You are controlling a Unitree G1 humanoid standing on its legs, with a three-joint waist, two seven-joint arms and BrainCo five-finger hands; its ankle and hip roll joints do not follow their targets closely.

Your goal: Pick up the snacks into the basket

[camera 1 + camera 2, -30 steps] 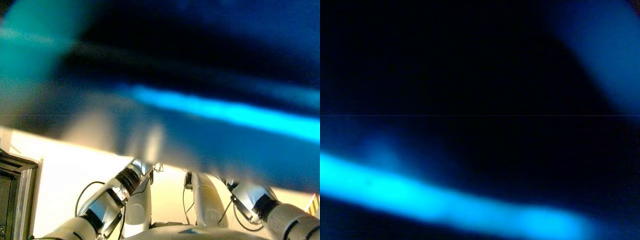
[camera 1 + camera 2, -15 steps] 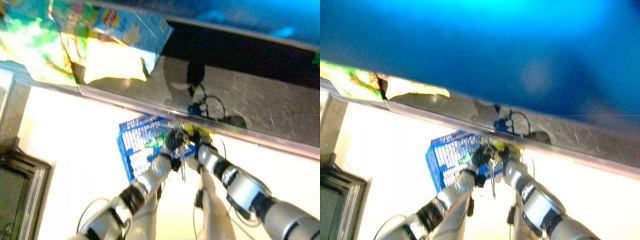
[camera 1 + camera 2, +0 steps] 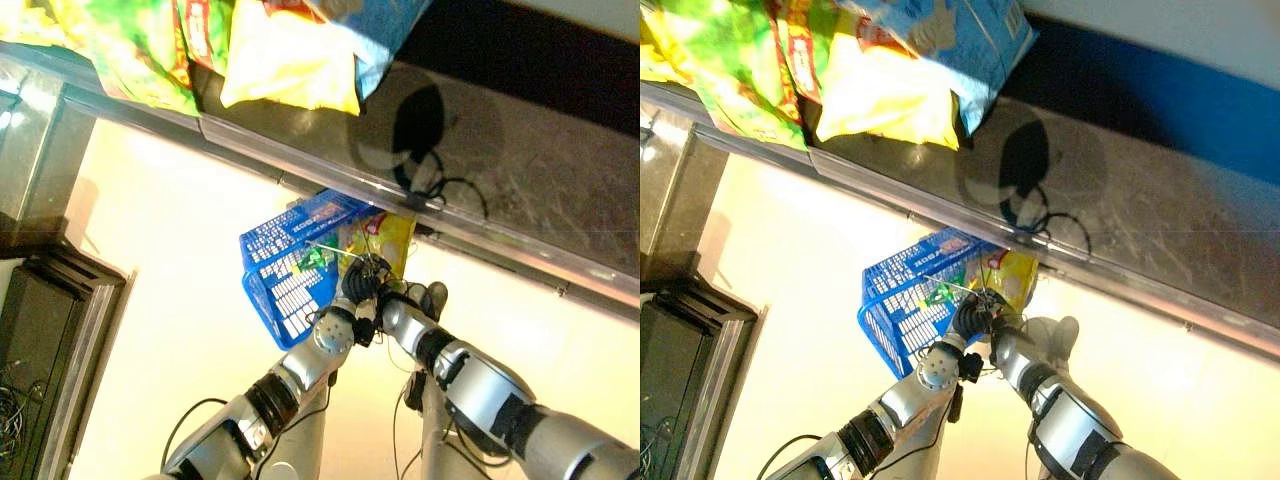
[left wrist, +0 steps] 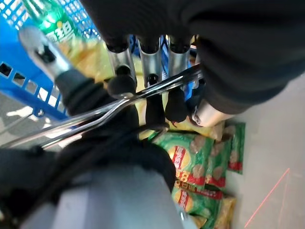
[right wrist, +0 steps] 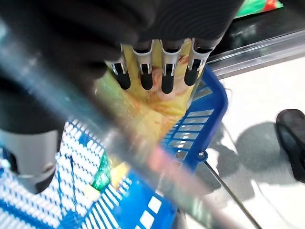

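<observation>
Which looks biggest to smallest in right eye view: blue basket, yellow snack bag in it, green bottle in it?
1. blue basket
2. yellow snack bag
3. green bottle, only partly visible, so its rank is least sure

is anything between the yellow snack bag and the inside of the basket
Nothing visible blocks it. The yellow snack bag already sits at the open top of the blue basket, partly inside, by the right robot hand. The left robot hand holds the metal handle, which runs alongside the opening.
</observation>
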